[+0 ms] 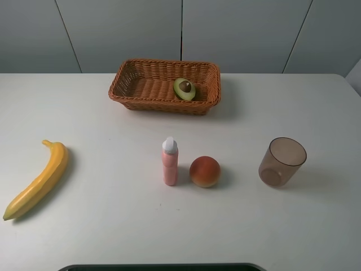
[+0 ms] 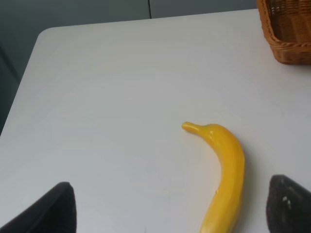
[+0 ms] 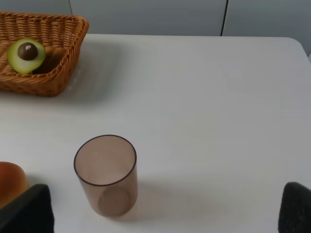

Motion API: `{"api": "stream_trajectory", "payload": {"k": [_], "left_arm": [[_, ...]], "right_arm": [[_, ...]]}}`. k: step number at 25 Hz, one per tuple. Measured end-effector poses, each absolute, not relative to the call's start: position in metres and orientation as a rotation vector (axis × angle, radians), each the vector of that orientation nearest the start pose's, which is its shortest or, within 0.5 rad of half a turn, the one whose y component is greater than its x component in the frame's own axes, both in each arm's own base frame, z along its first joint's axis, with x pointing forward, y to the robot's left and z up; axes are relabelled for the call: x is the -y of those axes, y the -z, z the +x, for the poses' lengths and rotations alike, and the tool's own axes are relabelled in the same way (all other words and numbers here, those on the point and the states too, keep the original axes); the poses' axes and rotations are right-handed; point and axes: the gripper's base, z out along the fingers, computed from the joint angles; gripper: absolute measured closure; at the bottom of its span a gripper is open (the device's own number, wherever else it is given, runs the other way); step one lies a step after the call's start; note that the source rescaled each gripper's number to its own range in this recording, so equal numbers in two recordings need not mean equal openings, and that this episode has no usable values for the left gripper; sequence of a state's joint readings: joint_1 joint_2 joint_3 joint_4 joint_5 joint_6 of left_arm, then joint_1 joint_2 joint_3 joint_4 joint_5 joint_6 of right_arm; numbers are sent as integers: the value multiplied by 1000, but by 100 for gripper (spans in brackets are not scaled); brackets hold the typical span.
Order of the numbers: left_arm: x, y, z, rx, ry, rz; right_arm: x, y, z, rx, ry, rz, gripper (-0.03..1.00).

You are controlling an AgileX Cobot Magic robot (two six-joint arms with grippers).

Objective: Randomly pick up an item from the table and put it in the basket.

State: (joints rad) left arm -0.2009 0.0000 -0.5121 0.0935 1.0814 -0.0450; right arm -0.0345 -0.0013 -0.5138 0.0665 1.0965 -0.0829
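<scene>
Halved avocado [image 1: 184,88] lies, seemingly tilted, in woven basket [image 1: 141,84].

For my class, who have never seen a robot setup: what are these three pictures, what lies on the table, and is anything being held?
One picture looks down from a high camera; the other two come from cameras on each arm's wrist. The dark shapes at their lower corners are open gripper fingers, holding nothing. On the white table lie a long yellow banana, a pink bottle with a white cap, a round orange-red peach and a translucent brown cup. The halved avocado sits inside the woven orange-brown basket.
</scene>
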Motion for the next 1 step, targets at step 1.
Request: {"api": "stream_trajectory", "payload": {"k": [1], "left_arm": [[-9, -279, -6, -2044, 41, 154]], "right_arm": [[-6, -278, -8, -2062, -7, -55, -3]]}}
